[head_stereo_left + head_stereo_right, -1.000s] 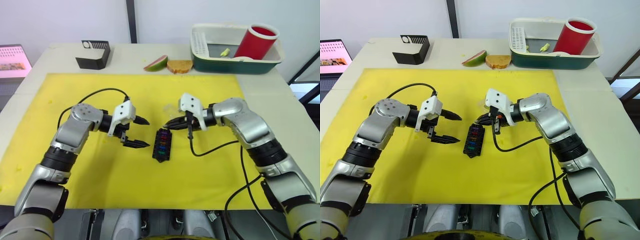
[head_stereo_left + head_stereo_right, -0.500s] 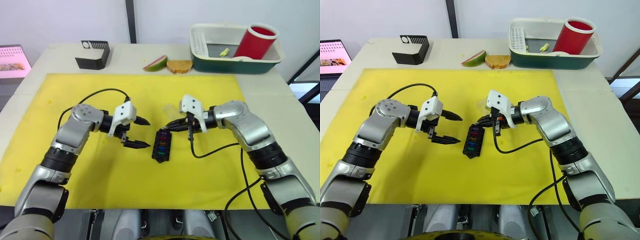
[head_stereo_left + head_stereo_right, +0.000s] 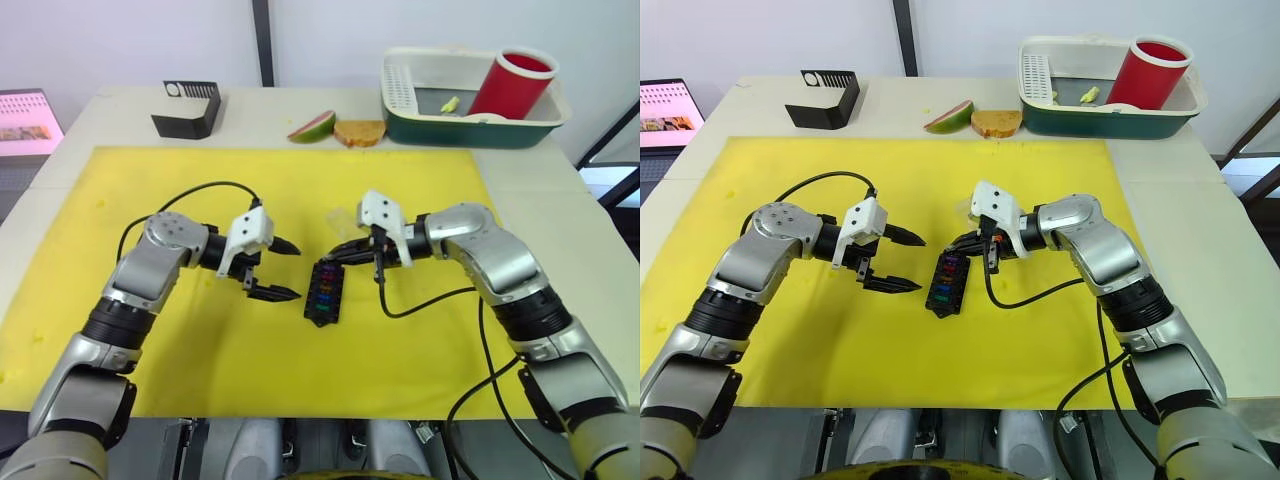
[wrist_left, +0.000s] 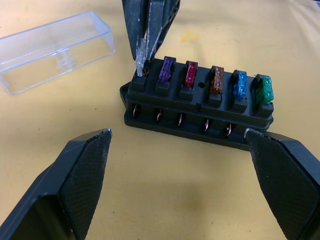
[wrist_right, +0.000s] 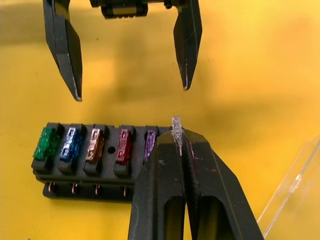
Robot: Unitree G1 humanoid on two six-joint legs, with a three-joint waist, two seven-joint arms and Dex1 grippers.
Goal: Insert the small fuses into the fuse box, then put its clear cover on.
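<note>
Clear fuse [image 4: 142, 56] in right gripper [image 3: 345, 254]

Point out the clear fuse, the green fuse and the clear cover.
clear fuse [image 4: 142, 55], left wrist view, its body below the gripping fingers.
green fuse [image 4: 263, 91], left wrist view, its top face.
clear cover [image 4: 52, 50], left wrist view, its long side wall.

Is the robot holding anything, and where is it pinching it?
The right gripper pinches the clear fuse by its top, over the fuse box's end slot. The left gripper is open, holding nothing.
</note>
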